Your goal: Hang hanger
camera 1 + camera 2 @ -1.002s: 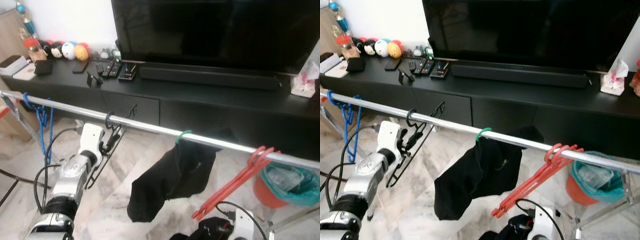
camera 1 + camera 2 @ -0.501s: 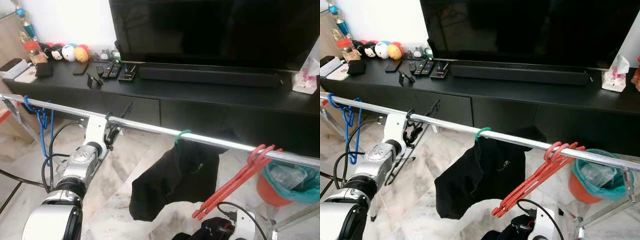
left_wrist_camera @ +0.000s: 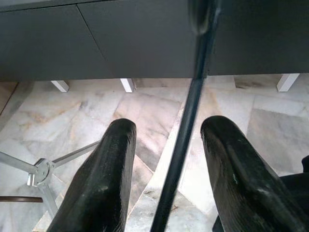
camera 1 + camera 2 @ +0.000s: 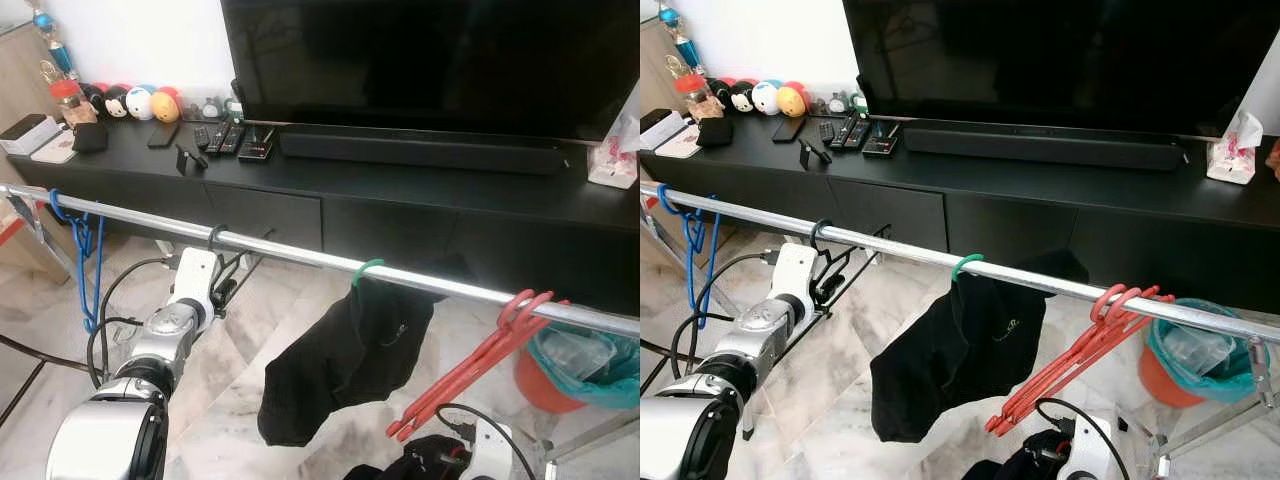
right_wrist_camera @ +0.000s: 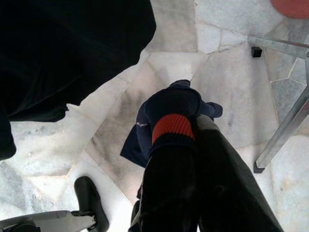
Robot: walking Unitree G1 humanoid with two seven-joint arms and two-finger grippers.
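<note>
Right wrist view looks down along the right gripper (image 5: 193,159), low and nearest the camera, its two black fingers pressed together on a dark blue sock with an orange band (image 5: 170,126) above the pale marble floor (image 5: 231,72); this arm takes no part in the hanging.

Further out, the left gripper (image 3: 166,145) sits just under the silver rail (image 4: 300,256). Its fingers (image 3: 104,179) are spread, and a thin bar of the black hanger (image 4: 830,272) runs down between them without either pad visibly touching it — so the hanger seems to be free of the grip. Its hook is over the rail, left of the green hanger carrying a black garment (image 4: 345,355) and well left of the bunch of red hangers (image 4: 470,365). A blue hanger (image 4: 85,240) dangles at the rail's far left end.

By the look of it the black hanger is thin wire or slim plastic — light, stiff, a little springy, and smooth enough to slide or swing on the polished rail. It should bear a firm pinch, but a nudge could tip the hook off. If it needs resettling, the best hold is probably the straight bar just below the hook, where it cannot pivot.

Beyond the rail stands a long black cabinet (image 4: 420,190) with remotes and round toys (image 4: 135,100), and a big dark television (image 4: 430,60) above.
</note>
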